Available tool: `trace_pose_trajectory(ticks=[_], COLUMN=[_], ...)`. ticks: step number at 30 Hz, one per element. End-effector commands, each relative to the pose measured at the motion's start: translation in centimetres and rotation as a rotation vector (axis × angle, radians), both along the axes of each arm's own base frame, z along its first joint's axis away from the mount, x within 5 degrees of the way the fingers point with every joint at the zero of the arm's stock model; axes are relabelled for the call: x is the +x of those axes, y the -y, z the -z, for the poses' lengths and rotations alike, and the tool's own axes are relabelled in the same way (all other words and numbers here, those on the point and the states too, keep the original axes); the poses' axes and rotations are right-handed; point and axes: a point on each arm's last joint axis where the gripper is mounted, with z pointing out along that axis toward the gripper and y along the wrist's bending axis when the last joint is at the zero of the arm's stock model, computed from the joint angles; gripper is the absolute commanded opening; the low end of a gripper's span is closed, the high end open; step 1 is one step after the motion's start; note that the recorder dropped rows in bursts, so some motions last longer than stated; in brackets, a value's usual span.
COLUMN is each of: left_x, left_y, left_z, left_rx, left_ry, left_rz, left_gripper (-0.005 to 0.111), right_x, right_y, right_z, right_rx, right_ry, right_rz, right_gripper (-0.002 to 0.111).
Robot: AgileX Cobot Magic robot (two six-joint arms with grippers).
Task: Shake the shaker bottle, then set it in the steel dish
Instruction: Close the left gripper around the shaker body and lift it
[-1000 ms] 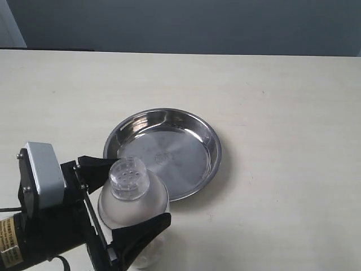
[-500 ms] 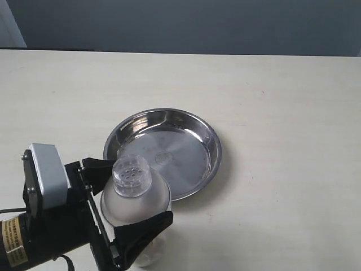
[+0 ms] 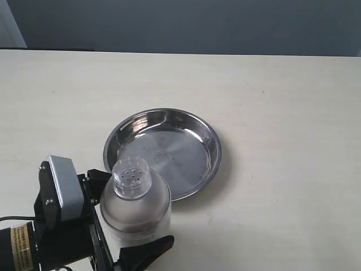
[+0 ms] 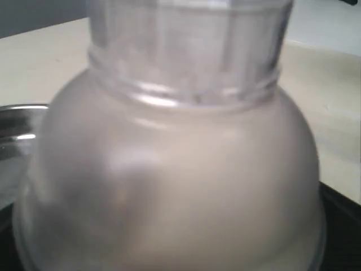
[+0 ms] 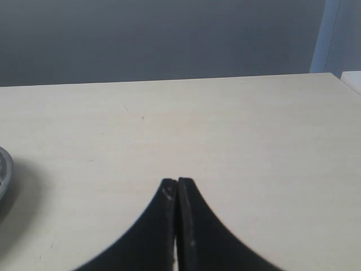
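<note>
Item, upright: shaker bottle [image 3: 135, 209] at near rim of steel dish [image 3: 213, 148], pale desk [image 3: 282, 101].
Dish shiny, partly hidden behind bottle. Bottle: frosted dome, clear perforated cap. Its body is between the open jaws of the left pincer [image 3: 127, 217]; the right pincer [image 5: 177, 192] is pressed closed, empty, over bare desk.

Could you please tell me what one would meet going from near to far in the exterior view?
The left gripper open around the shaker bottle → the steel dish → bare table → the dark wall.
</note>
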Motion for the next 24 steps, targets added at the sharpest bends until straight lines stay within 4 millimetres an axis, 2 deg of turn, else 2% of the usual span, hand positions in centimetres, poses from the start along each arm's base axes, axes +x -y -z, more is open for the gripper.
trace_pose_trajectory(ticks=[1, 14, 24], left_x=[-0.1, 1.0, 1.3], left_y=[0.0, 0.6, 0.5], left_z=[1.0, 0.7, 2.4], left_rx=[0.038, 0.006, 0.054], left_ry=[-0.047, -0.041, -0.117], left_rz=[0.003, -0.024, -0.063], left_gripper=[0.106, 0.105, 0.105], right_x=[0.0, 0.0, 0.0], right_y=[0.0, 0.0, 0.0], right_z=[-0.1, -0.1, -0.1], right_rx=[0.002, 0.002, 0.002], right_ry=[0.015, 0.015, 0.015], right_rz=[-0.003, -0.003, -0.003], right_gripper=[-0.001, -0.001, -0.001])
